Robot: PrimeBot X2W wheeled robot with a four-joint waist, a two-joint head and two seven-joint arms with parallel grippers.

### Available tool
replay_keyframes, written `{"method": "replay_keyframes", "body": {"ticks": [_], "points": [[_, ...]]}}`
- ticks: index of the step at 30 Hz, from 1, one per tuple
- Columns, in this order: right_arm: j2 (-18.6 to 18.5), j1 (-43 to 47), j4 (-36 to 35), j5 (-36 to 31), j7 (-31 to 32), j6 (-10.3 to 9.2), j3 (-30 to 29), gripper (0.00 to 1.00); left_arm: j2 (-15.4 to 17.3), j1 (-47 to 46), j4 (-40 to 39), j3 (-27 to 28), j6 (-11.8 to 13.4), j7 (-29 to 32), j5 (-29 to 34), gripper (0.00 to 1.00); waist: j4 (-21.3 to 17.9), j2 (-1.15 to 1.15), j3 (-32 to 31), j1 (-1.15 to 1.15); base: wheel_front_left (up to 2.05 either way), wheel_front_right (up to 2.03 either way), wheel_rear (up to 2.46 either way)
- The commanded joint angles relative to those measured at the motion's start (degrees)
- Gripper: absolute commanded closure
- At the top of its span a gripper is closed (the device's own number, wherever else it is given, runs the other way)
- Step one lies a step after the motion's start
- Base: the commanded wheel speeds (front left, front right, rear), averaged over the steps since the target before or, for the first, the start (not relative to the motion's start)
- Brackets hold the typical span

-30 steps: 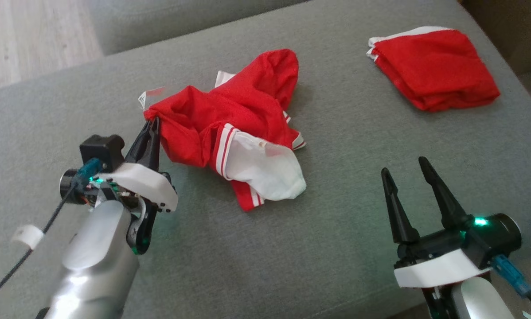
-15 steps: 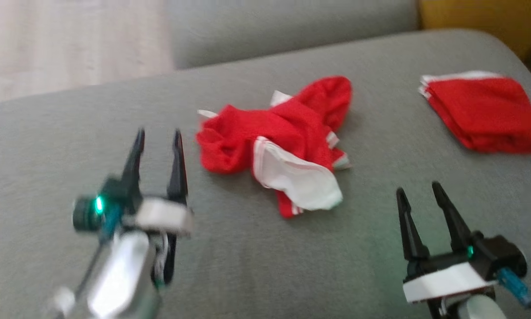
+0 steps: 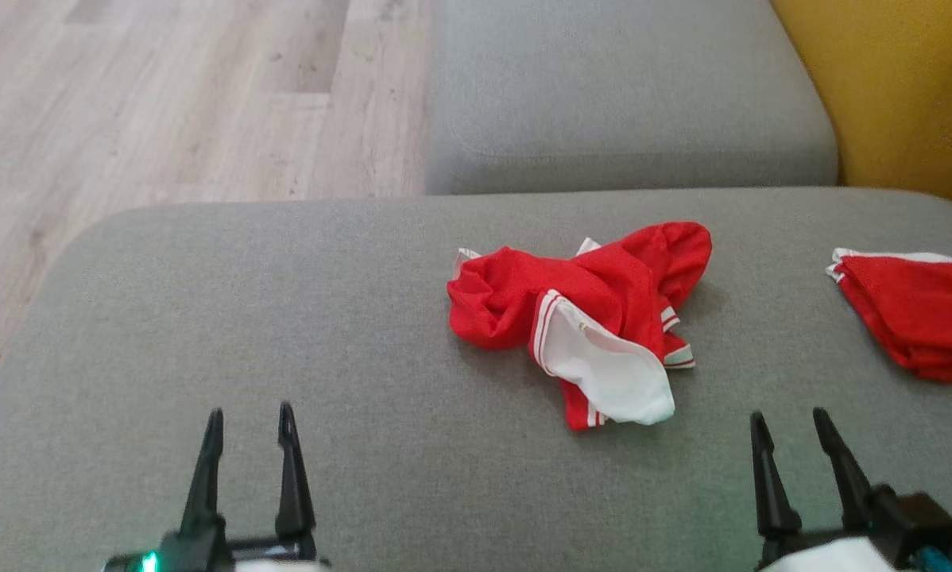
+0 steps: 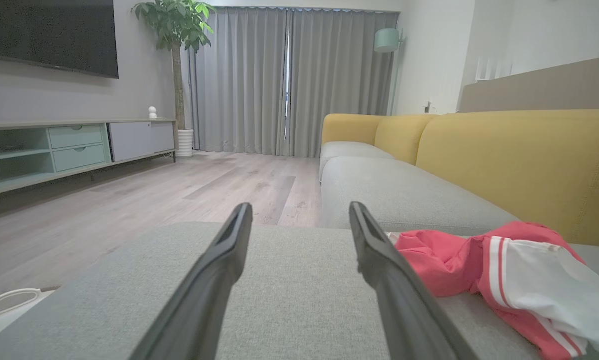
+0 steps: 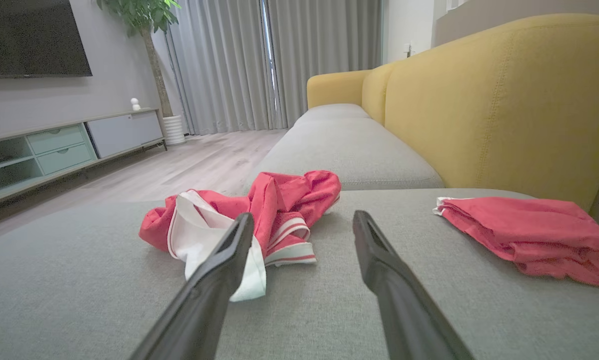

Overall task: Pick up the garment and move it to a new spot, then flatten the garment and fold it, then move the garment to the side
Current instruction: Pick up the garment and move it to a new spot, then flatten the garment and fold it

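Left claw (image 3: 250, 410) just dropped the garment (image 3: 508, 302) and backed off. We now have it and right claw (image 3: 787, 413) both spread, empty. Garment crumpled ahead between them. Flattening next.

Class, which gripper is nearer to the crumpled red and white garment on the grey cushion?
Right. The right gripper, open, is close by, to the right of the crumpled garment; the left gripper, also open, is much farther off to its left.

Garment (image 3: 508, 302) thin cloth w/ slight sheen, sofa seat (image 3: 285, 318) matt woven fabric, floor (image 3: 166, 95) smooth wood.
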Motion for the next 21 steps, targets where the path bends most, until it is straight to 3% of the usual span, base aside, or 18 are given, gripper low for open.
{"method": "replay_keyframes", "body": {"ticks": [1,9,21], "points": [[-0.35,-1.30,-1.83,-0.14,-0.53,0.39,0.96,0.00,-0.61,-0.98,-3.15,2.25,0.39,-0.53,1.27,0.00,0.69,0.00,-0.99,0.01,0.00,0.00,0.00],[-0.28,1.49,-2.51,0.80,-0.53,0.39,0.52,0.00,-1.10,6.27,-5.49,0.92,0.24,-0.53,4.98,0.00,0.45,0.00,-2.18,0.01,0.00,0.00,0.00],[-0.28,1.85,-2.62,1.51,-0.53,0.39,0.63,0.00,-1.25,6.08,-4.62,1.25,-0.62,-0.53,5.56,0.00,0.46,0.00,-2.47,0.01,0.00,0.00,0.00]]}}
